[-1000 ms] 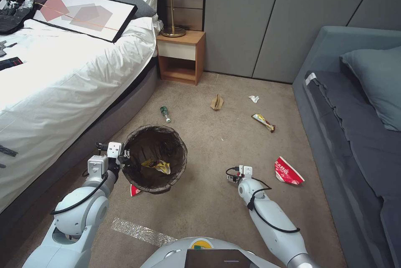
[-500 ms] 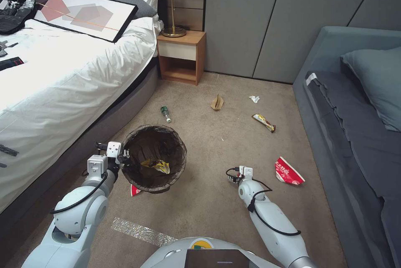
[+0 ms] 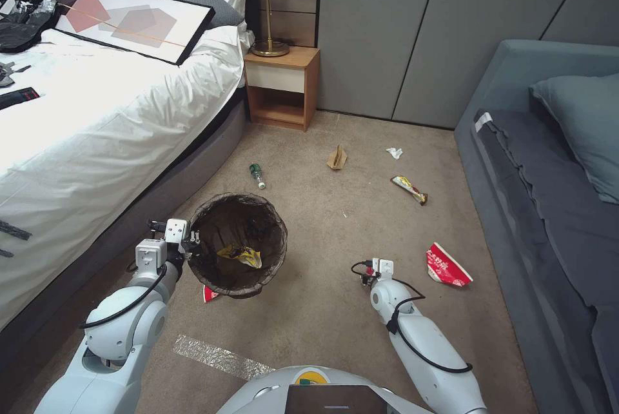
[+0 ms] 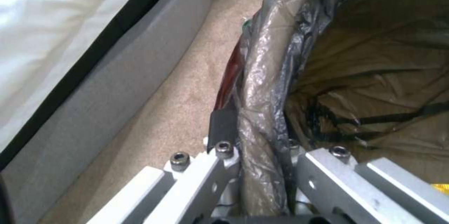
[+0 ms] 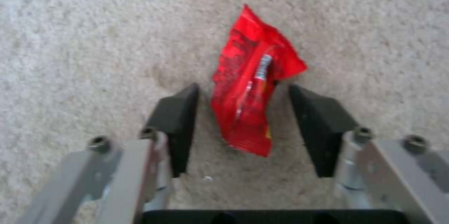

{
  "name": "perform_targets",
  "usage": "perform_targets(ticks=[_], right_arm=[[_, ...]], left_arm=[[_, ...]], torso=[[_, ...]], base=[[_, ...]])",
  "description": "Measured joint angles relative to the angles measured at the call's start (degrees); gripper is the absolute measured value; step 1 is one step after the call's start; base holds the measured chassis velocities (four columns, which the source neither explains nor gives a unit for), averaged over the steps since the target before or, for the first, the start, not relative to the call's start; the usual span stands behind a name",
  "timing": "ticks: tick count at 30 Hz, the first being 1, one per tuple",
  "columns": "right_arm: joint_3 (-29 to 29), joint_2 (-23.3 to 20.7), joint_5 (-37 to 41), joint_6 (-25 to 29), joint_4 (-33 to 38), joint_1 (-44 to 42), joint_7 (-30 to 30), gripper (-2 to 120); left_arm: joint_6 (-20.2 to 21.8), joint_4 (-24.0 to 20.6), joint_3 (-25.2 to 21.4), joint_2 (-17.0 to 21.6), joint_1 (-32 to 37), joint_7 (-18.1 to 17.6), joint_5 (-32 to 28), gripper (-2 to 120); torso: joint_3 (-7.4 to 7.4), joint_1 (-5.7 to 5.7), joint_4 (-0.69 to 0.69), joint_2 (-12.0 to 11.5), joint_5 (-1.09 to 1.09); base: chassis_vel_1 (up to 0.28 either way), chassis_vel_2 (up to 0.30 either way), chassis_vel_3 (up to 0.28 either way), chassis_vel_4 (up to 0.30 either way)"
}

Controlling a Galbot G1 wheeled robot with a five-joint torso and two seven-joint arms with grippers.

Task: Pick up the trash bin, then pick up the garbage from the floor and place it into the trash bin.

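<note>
Holding the trash bin unchanged, right jaws now straddle a red packet.

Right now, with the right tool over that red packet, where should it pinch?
Pinch the red packet across its narrow middle, coming straight down. It lies flat on the carpet, long axis running between the open pads of the right tool, so closing should catch both long edges.

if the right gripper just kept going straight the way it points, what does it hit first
Most likely the red packet, which lies between the open fingers of the right gripper, with the floor right under it. How much gap remains is unclear.
</note>
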Motion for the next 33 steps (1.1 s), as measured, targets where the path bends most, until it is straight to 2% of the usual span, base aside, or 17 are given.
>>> perform_targets(ticks=[1,3,5,8,9,12,24,31,33], right_arm=[[0.00,0.00,0.00,0.00,0.00,0.00,0.00,44],[0.26,-0.40,0.55,-0.60,1.29,-0.30,1.09,32],[0.34,-0.55,0.77,-0.91,1.89,-0.45,1.47,29],[0.62,-1.16,1.84,-1.79,4.61,-1.27,2.90,14],[0.62,-1.16,1.84,-1.79,4.61,-1.27,2.90,14],[1.04,-1.80,2.19,-2.11,6.75,-2.18,3.53,0],[1.64,-2.29,2.15,-2.03,9.07,-2.51,3.58,0],[2.56,-4.28,4.93,-2.95,18.19,-5.33,4.39,0],[3.32,-7.05,7.76,-4.08,25.39,-7.30,5.13,0]], left_arm=[[0.00,0.00,0.00,0.00,0.00,0.00,0.00,0],[-0.01,0.07,0.01,-0.03,-0.03,0.02,0.01,0],[-0.01,0.09,0.00,-0.03,-0.03,0.04,0.01,0],[-0.04,0.20,-0.09,0.03,0.02,0.12,0.01,0],[-0.04,0.20,-0.09,0.03,0.02,0.12,0.01,0],[-0.04,0.22,-0.03,-0.05,0.07,0.10,0.06,0],[-0.01,0.09,-0.26,-0.05,0.25,0.09,0.22,0],[0.07,0.08,-0.43,0.07,0.12,0.10,0.21,0],[0.56,-0.14,-0.28,0.05,0.10,-0.02,0.20,0]], torso=[[0.00,0.00,0.00,0.00,0.00],[0.00,0.00,-0.01,0.00,-0.02],[0.00,0.00,-0.03,0.00,-0.03],[0.00,0.00,-0.03,0.00,-0.03],[0.00,0.00,-0.03,0.00,-0.03],[-0.01,0.00,-0.02,0.00,-0.03],[-0.01,0.00,0.00,0.00,-0.02],[-0.01,0.00,0.00,0.00,-0.02],[-0.01,0.00,-0.01,0.00,-0.01]], base=[[0.000,0.000,0.000,0.000],[0.000,0.000,0.000,0.000],[0.000,0.000,0.000,0.000],[0.000,0.000,0.000,0.000],[0.000,0.000,0.000,0.000],[0.000,0.000,0.000,0.000],[0.000,0.000,0.000,0.000],[0.000,0.000,0.000,0.000],[0.000,0.000,0.000,0.000]])
